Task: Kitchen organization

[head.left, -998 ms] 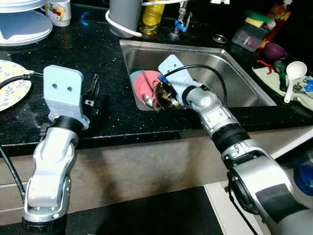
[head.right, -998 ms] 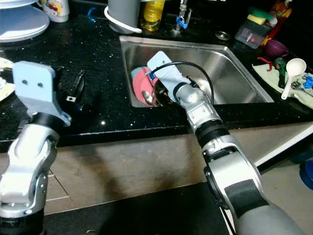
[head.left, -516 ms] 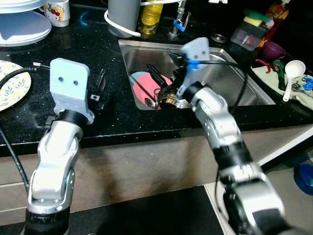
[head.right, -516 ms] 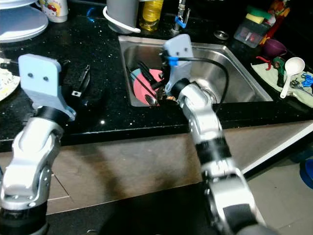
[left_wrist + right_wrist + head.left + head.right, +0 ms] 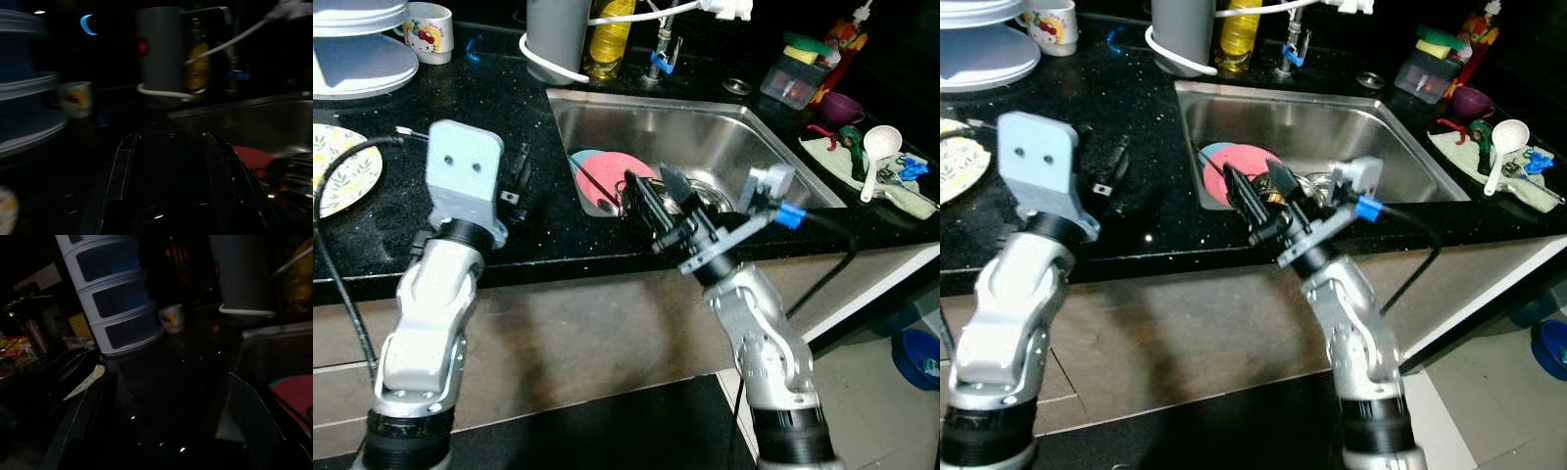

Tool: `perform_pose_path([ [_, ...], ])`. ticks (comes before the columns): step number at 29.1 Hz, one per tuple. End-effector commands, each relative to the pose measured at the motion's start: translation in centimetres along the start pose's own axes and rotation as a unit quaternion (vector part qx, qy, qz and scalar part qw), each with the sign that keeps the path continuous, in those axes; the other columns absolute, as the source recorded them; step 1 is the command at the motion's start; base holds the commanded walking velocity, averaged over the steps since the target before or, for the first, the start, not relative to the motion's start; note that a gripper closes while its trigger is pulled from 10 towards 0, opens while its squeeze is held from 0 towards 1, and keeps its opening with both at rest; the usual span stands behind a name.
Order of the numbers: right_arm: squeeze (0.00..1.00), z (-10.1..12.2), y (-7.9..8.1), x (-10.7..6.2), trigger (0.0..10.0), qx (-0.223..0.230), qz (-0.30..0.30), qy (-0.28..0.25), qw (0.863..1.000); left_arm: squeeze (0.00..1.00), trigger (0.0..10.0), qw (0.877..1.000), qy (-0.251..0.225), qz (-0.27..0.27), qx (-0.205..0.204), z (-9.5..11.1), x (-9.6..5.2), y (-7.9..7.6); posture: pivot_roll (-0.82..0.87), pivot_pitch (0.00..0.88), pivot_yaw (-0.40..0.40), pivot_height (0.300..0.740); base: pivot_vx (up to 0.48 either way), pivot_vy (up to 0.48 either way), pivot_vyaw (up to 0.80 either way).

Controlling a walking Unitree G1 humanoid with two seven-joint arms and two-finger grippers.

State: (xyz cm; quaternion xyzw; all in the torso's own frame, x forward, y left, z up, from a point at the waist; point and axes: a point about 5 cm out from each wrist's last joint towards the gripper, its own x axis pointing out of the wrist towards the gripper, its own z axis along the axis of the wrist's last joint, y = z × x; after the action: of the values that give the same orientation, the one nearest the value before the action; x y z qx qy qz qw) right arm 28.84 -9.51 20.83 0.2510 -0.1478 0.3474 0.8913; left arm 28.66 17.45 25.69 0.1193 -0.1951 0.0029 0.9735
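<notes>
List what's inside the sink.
In the sink: a pink plate over a blue one, plus shiny metal ware. The right gripper covers part.

No legible text or labels

The counter (image 5: 460, 117) is glossy black stone with fine pale flecks, and the sink (image 5: 705, 132) is brushed steel — dull sheen, smooth walls. The arms (image 5: 426, 323) look like satin silver metal, while the ladle (image 5: 876, 157) is smooth white plastic — lying on a cloth (image 5: 847, 162).
</notes>
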Motion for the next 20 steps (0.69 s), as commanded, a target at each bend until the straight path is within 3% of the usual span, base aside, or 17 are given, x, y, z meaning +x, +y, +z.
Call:
perform_pose_path([
  [1,0.0,0.3,0.2,-0.1,10.0,0.004,-0.001,-0.008,1.0,0.0,10.0,1.0,-0.002,-0.004,0.005,0.0,0.2,-0.2,0.17,0.0,-0.196,0.74,0.0,0.0,0.62],
  [13,0.0,0.0,-0.2,-1.0,10.0,0.039,-0.02,-0.02,0.999,0.0,10.0,1.0,-0.018,0.001,0.022,0.7,0.4,0.1,0.18,0.0,-0.198,0.74,0.0,0.0,0.79],
  [20,0.0,-2.0,-1.9,-2.2,10.0,0.028,-0.1,0.003,0.995,0.0,10.0,0.999,-0.02,-0.027,0.034,0.7,0.7,-0.3,0.2,0.0,-0.181,0.74,0.0,0.0,0.78],
])
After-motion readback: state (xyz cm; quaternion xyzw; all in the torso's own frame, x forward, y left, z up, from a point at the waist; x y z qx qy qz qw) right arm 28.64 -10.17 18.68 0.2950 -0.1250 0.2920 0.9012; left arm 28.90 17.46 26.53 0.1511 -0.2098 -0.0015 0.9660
